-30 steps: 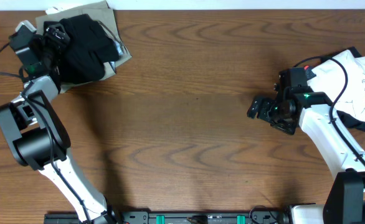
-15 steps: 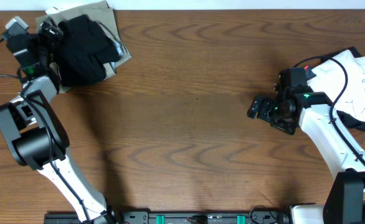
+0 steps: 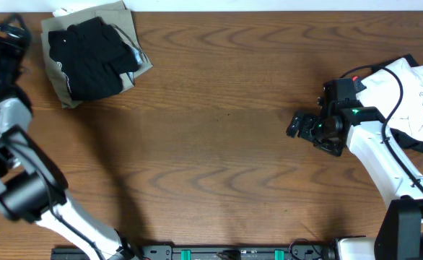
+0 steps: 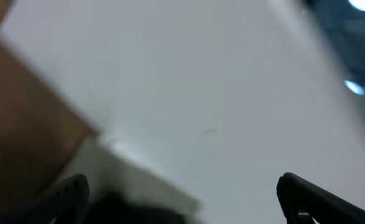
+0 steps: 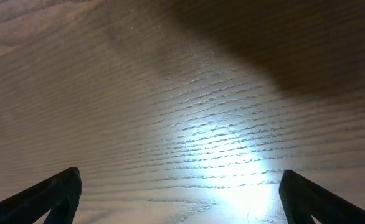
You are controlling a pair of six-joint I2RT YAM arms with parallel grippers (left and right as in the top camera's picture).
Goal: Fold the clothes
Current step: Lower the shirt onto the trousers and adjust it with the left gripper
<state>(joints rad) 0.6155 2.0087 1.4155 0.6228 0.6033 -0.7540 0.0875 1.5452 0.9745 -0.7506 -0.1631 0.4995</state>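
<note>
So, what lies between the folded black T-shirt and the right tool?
Nothing. In the overhead view, only bare wooden table stretches from the black T-shirt to the open right tool.

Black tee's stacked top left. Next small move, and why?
Probably swing the right tool toward the white printed top: that tool hangs open over bare table, and the top lies crumpled, unfolded, at the right edge.

T-shirt (image 3: 89,61) atop folded piece (image 3: 107,14), far left
</note>
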